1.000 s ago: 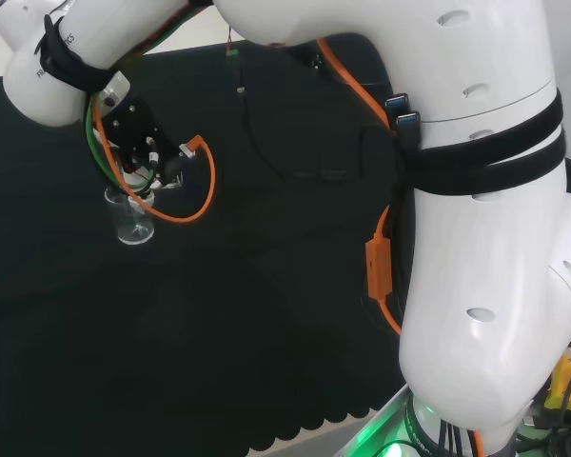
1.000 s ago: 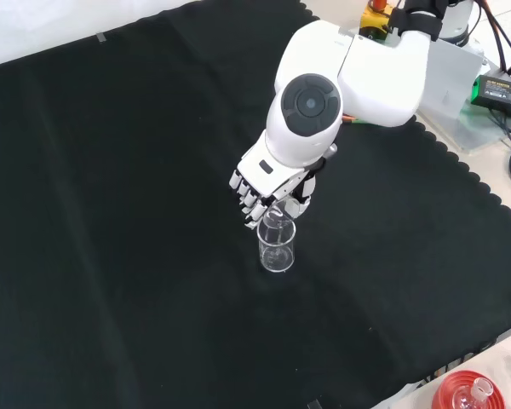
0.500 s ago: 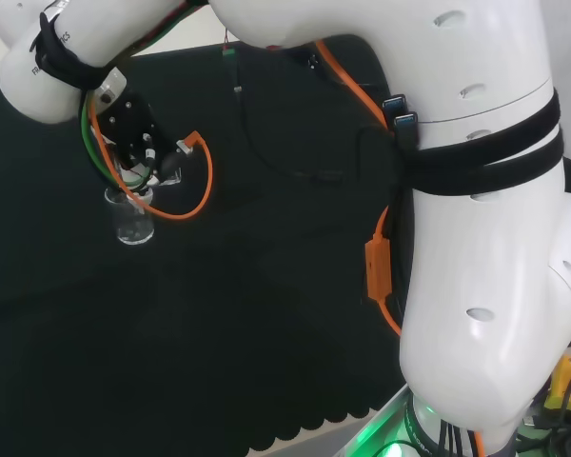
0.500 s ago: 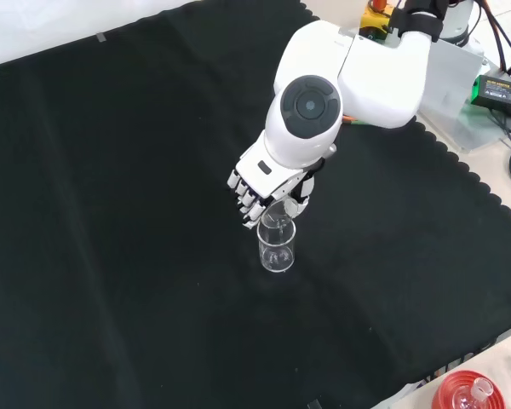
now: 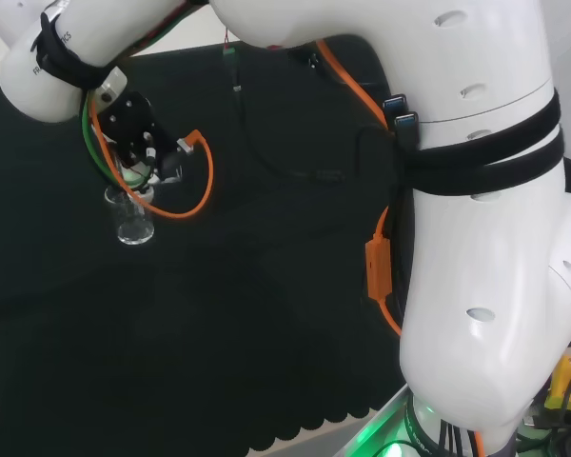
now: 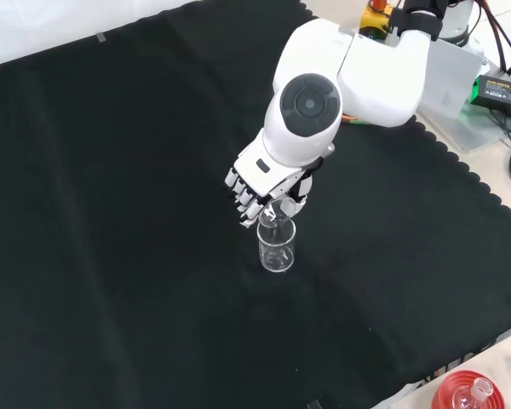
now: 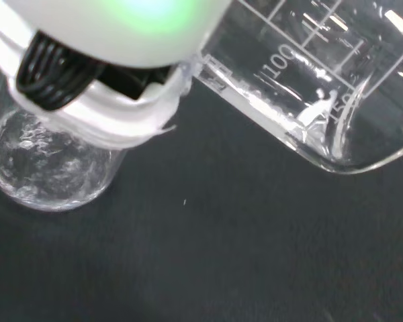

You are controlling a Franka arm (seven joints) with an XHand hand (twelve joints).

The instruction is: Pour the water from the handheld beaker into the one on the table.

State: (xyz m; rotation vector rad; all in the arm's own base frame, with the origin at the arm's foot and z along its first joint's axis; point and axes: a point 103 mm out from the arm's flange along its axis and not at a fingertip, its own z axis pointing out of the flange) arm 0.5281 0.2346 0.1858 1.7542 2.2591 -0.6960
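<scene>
Hand (image 6: 257, 186) at front-view centre, fingers curled round tilted handheld beaker (image 7: 309, 80). Standing beaker (image 6: 277, 246) on bench directly below. Advice: hold lip over rim, tip slowly.

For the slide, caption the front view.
Hand tilts a clear beaker over the upright beaker on black cloth.
</scene>
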